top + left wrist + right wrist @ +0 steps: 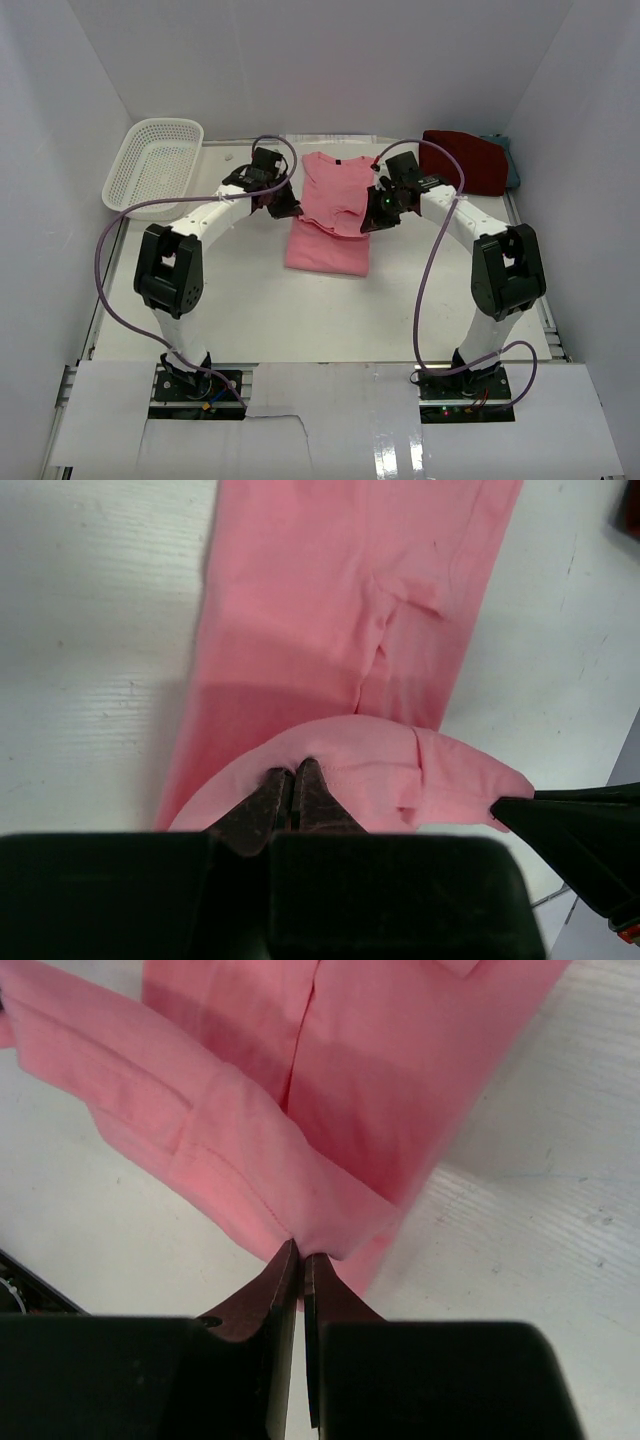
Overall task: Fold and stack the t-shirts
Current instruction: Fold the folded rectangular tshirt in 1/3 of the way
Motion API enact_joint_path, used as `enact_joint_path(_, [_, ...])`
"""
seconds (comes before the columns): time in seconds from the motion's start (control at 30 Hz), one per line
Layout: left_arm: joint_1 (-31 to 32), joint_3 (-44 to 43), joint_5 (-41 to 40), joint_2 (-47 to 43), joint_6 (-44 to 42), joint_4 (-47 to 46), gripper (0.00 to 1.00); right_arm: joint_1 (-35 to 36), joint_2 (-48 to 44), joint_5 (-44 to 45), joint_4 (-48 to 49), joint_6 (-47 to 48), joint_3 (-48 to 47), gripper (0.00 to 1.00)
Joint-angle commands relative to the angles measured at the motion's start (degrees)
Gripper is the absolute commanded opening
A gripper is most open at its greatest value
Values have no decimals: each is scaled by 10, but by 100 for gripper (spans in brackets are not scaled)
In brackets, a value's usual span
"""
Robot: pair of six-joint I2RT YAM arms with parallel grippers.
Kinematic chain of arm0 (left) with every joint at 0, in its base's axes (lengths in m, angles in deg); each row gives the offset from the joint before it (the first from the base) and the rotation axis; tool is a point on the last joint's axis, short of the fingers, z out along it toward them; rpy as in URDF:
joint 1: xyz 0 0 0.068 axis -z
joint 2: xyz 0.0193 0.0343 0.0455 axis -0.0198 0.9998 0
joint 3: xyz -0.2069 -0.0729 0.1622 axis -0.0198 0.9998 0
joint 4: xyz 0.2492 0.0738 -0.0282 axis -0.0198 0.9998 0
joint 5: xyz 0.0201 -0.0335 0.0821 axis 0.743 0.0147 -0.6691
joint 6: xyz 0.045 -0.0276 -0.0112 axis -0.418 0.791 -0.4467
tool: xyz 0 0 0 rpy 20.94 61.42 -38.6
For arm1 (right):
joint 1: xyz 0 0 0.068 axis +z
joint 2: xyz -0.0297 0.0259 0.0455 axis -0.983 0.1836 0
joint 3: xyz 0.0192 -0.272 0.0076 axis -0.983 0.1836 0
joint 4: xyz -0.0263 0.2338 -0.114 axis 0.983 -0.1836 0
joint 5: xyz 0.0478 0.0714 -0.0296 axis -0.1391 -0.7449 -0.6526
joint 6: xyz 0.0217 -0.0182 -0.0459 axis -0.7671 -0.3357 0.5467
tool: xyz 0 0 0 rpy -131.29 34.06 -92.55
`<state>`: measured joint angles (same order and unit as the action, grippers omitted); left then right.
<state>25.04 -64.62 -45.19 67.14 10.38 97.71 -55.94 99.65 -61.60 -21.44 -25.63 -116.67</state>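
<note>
A white table [250, 300] with faint scuffs carries everything. A pink t-shirt [335, 215] lies in its middle, a little toward the far side, its near part flat on the surface. A white perforated basket [155, 160] sits at the far left corner. A dark red t-shirt [465, 160] lies folded at the far right corner, with a teal-grey t-shirt [512, 165] showing just to its right.

The pink t-shirt [330, 245] is soft matt cloth, the table [250, 300] finely grained matt white, the basket [160, 160] perforated plastic

Left gripper [294, 778] pinches a raised fold of the pink t-shirt [350, 610]; white table [90, 630] beneath
</note>
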Motion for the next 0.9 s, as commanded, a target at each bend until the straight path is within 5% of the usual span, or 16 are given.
enact_joint_path(0.0, [-10, -40, 1, 10, -3, -3, 0, -13, 16, -12, 0, 16, -35, 8])
enact_joint_path(0.87, [-17, -105, 1, 80, 1, -2, 0, -38, 93, -23, 3, 11, -109, 8])
